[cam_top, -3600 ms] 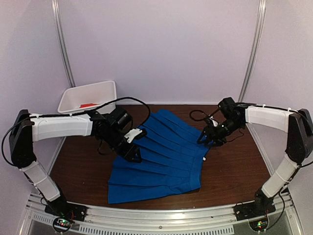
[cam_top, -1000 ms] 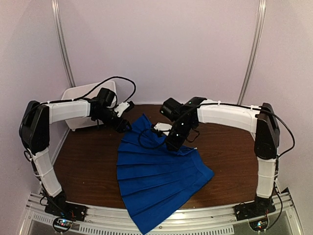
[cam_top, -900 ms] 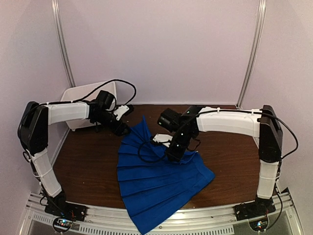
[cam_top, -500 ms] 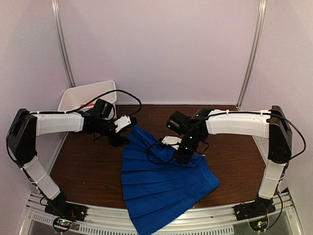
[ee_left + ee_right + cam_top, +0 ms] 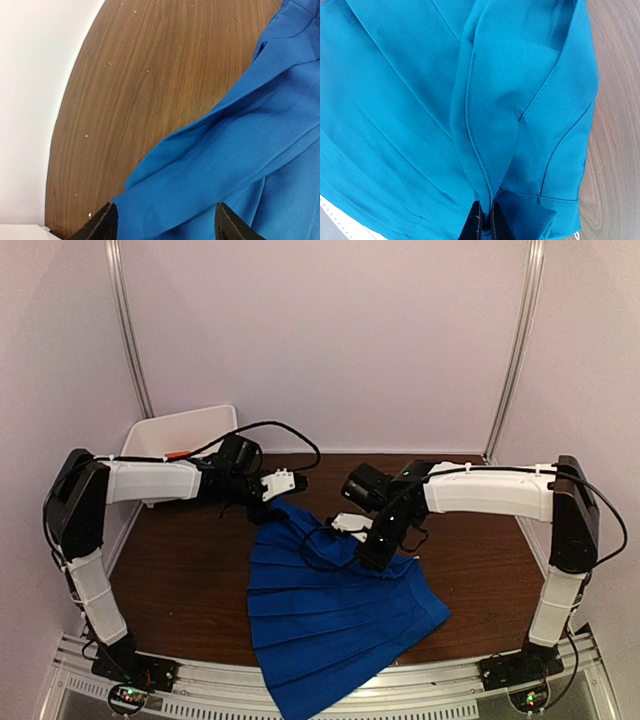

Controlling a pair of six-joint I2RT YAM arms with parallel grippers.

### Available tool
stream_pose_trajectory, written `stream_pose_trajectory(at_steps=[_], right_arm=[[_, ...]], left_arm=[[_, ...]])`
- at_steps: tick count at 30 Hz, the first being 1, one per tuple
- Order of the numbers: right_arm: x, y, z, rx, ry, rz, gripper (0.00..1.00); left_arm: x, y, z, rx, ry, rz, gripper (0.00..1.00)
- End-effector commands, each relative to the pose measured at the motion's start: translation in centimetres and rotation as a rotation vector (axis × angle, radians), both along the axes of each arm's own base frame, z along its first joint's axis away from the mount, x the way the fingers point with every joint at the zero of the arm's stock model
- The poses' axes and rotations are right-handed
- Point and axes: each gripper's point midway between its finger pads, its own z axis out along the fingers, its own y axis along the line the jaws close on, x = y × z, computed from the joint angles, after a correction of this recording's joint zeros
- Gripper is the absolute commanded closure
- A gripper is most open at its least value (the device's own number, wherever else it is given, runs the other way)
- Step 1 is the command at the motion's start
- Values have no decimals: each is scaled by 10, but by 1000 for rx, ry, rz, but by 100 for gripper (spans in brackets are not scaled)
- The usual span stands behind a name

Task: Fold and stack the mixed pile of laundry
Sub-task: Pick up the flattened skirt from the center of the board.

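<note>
Blue pleated garment (image 5: 330,610) spread on wooden table (image 5: 170,570), one fold pinched tight in right gripper (image 5: 483,220); left gripper (image 5: 165,222) spread wide over its far corner.

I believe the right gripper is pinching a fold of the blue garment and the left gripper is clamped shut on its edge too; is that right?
Not quite: the right gripper does pinch a fold of the blue garment, but the left gripper is open: the left wrist view shows its fingers wide apart over the cloth's edge, not clamped.
</note>
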Motion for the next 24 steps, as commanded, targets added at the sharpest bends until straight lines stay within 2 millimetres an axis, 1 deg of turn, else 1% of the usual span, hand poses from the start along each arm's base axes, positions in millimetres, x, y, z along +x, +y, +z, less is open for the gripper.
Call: stream_pose_trajectory(at_steps=[1,3,7,9,12,15,18,21,24], right_arm=[[10,-8,21,26,-63,-37,100],[11,-9,21,20,-68,-38,100],[13,-13,25,16,-80,-45,100],[14,-15,25,13,-84,-49,100],[15,-19,25,8,-90,-56,100],[18,-19,29,13,-102,-62,100],[19,-19,35,31,-121,-65,100],[20,-20,41,40,-140,-59,100],[21,-20,45,44,-155,-54,100]], left_arm=[[6,-21,-1,7,-17,-94,32],[5,-24,-6,8,2,-111,33],[-5,-27,-10,1,38,-152,35],[-11,-24,-6,-14,49,-163,35],[-24,-19,6,-58,64,-168,35],[-35,-18,5,-73,81,-190,34],[-30,-19,-1,-68,69,-185,34],[-19,-25,-2,-73,52,-175,33],[-8,-30,-10,-68,46,-165,33]])
